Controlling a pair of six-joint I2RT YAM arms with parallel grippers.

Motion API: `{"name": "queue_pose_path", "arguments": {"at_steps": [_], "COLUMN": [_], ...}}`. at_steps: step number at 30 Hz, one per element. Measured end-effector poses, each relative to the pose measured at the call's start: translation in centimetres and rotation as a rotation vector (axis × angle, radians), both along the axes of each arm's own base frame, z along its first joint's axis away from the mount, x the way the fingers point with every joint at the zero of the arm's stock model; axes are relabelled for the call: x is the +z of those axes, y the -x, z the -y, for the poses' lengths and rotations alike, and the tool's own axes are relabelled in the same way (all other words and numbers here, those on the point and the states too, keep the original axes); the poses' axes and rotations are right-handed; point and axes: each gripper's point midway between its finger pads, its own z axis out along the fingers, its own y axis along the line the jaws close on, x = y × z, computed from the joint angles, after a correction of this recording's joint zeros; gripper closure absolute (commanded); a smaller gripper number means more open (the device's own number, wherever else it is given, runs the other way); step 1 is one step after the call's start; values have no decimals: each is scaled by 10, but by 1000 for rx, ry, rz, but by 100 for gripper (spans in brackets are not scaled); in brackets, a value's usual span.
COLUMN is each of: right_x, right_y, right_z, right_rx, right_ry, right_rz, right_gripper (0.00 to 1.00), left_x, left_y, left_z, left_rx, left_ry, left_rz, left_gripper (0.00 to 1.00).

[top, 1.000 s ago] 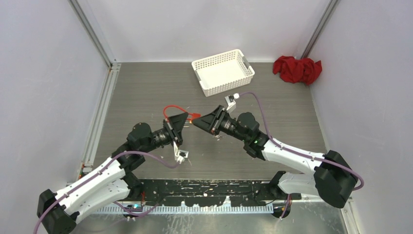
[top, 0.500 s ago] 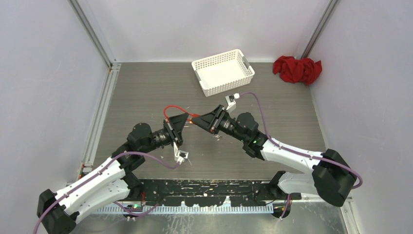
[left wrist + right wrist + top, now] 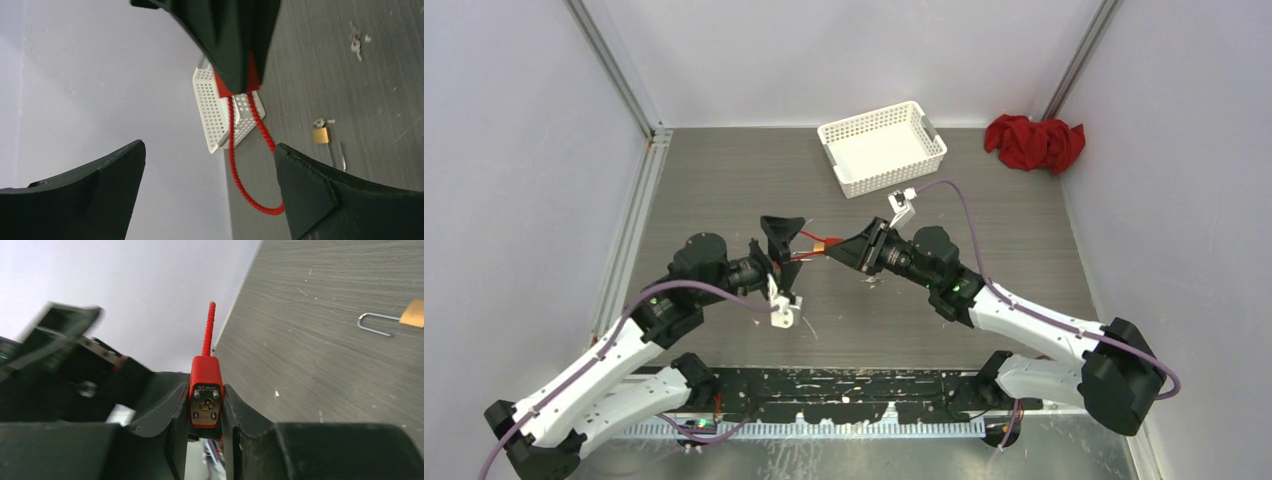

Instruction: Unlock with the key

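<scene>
Not all looks done to us: our right gripper (image 3: 206,410) is clamped on the red cable lock (image 3: 205,377), held up between the arms with its keyhole (image 3: 206,403) bare, while our left gripper (image 3: 210,147) gapes wide and empty, so the red lock is still left to unlock.

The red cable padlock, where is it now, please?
Right wrist view: the red cable padlock is clamped in the right end effector, facing the open left end effector.

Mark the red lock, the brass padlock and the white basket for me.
red lock (image 3: 206,392), right wrist view, on its keyhole face.
brass padlock (image 3: 321,135), left wrist view, on its brass body.
white basket (image 3: 894,175), top external view, on its near wall.
</scene>
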Motion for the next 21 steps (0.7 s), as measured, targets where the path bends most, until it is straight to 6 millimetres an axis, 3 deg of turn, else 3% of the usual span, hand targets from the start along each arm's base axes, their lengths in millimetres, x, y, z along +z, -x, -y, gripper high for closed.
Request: {"name": "queue_pose_path", "arguments": {"at_steps": [3, 5, 12, 21], "right_x": [-2, -1, -2, 1], "right_y": [3, 6, 14, 24], "right_z": [-2, -4, -13, -27], "right_rx": [36, 66, 148, 197], "right_ry": [59, 76, 92, 61], "right_rz": [57, 87, 130, 158], "right_gripper": [99, 99, 99, 99], "left_x": [25, 30, -2, -14], "left_y": [9, 14, 28, 21], "left_z": [3, 6, 15, 22], "left_rx": [0, -6, -24, 8], "left_ry": [70, 98, 58, 74], "left_rz": [-139, -226, -459, -476], "left_gripper": [1, 0, 4, 18]}}
